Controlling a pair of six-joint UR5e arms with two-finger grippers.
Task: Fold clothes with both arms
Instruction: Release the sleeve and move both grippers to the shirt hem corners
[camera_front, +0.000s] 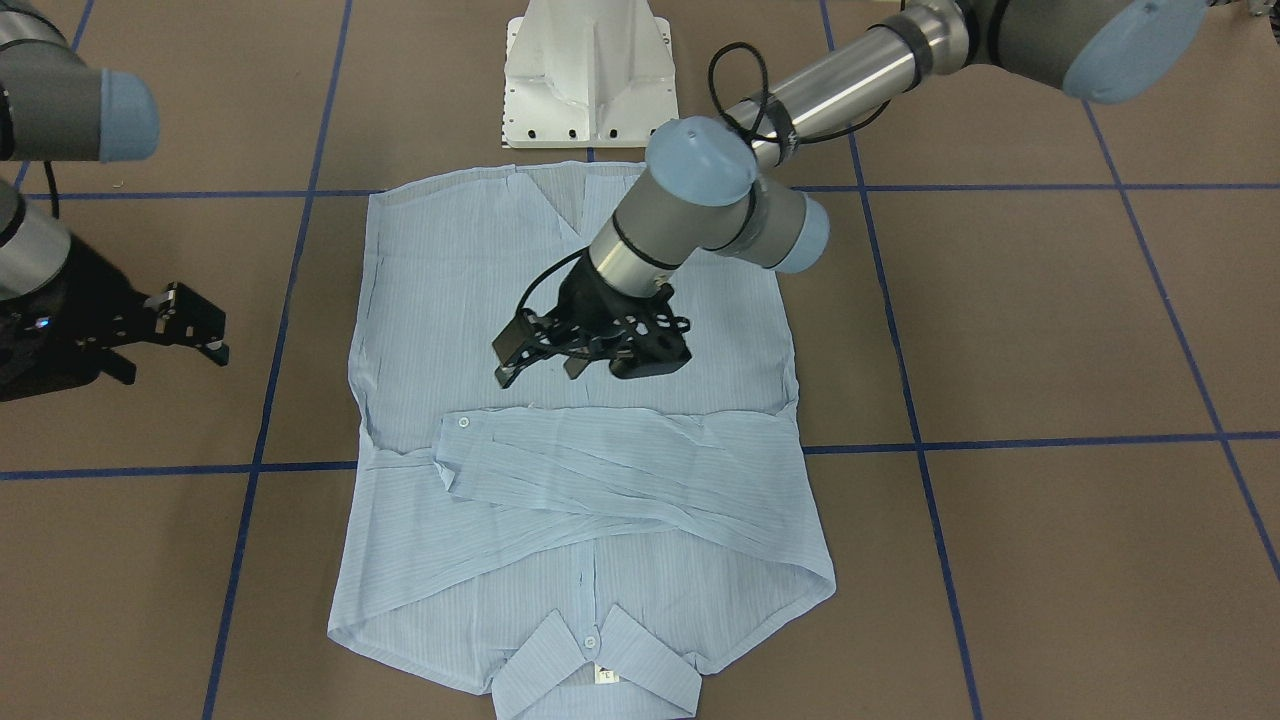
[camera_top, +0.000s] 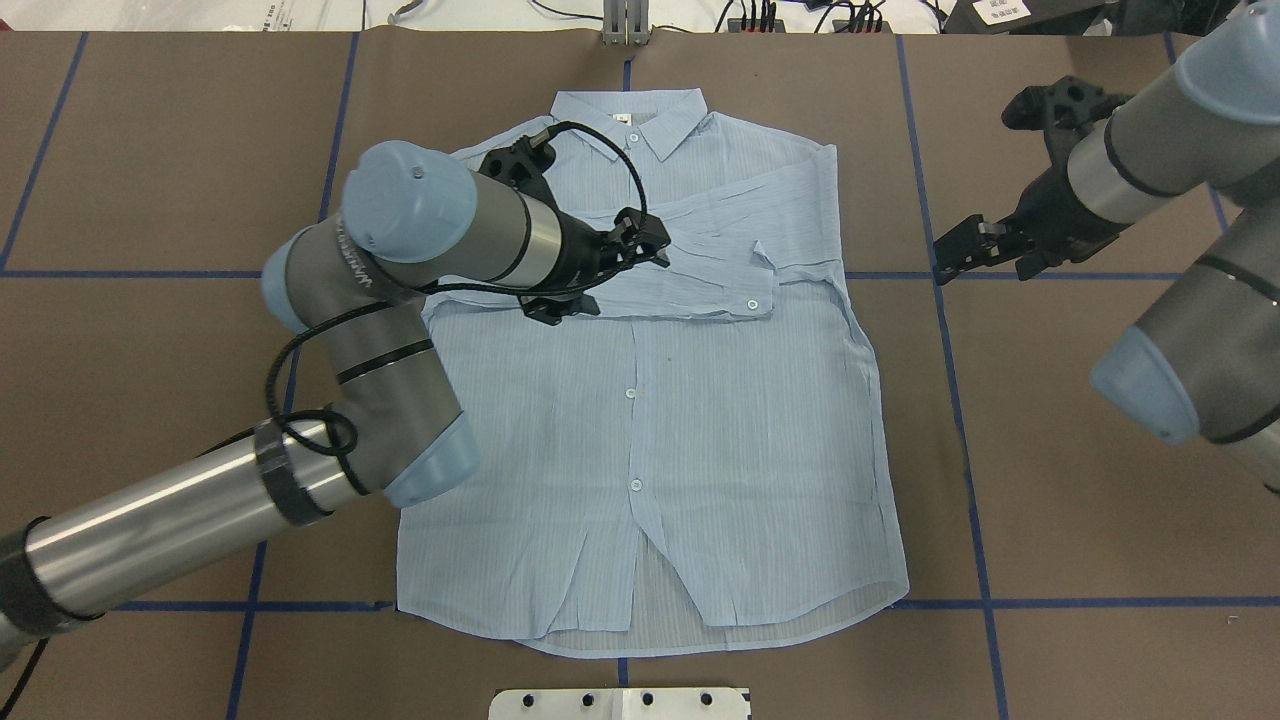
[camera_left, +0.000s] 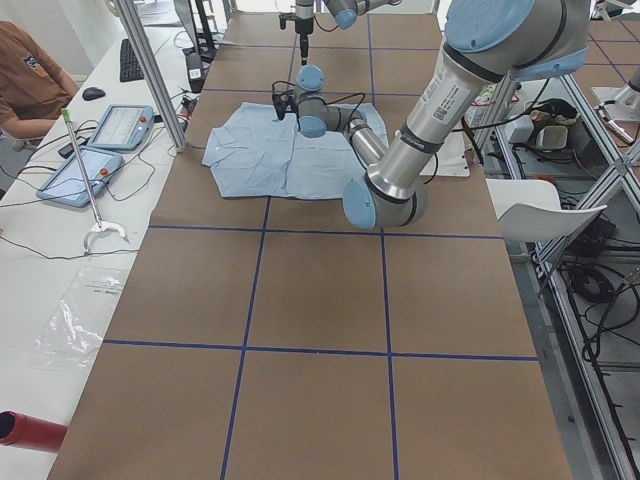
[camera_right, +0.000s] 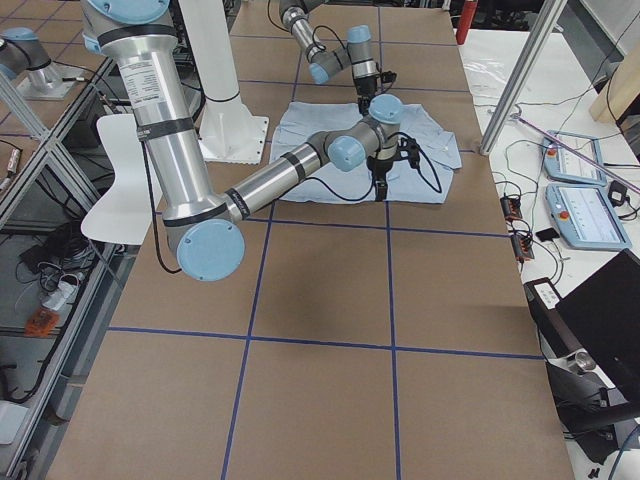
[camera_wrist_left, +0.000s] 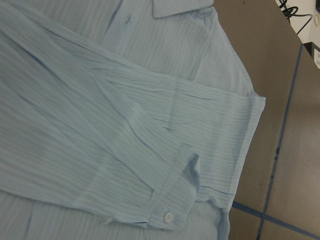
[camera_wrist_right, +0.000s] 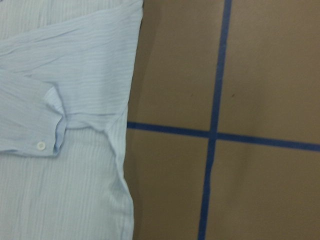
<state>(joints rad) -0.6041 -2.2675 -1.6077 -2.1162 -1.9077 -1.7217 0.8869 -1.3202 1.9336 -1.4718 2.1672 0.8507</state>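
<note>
Table (camera_top: 1050, 500) carries the shirt (camera_top: 700, 430), lying flat and buttons up in the middle, collar at the far edge from the robot, hem near the base. Left arm (camera_top: 150, 530) reaches over the shirt. Right arm (camera_top: 1150, 150) is off to the side over bare table. Left gripper (camera_front: 540, 368) hangs over the chest, just robot-side of the folded sleeve, jaws spread and holding nothing; it's clear of the cloth. Right gripper (camera_top: 982, 258) is just beside the shirt's right edge, jaws also apart and empty. Sleeve (camera_top: 690, 285) lies crosswise over the chest, with the cuff (camera_top: 755, 300) near the right side seam and partly flipped up. Judging by the layout, the sleeves are in and the body folds are left to do.

Risks:
- The cloth is thin, so a pinch could take one layer only, or the wrong number of layers, and the fold comes out skewed.
- The loose sleeve could slide or unfold if one side is lifted faster than the other.
- If the left gripper goes too low, a sideways move could drag and bunch the chest.
- The flipped cuff could get trapped in the fold as a lump.
- Both arms working the same edge could get close to each other.
- The hem is split open at the bottom placket, so a grab there could catch only one panel.
</note>
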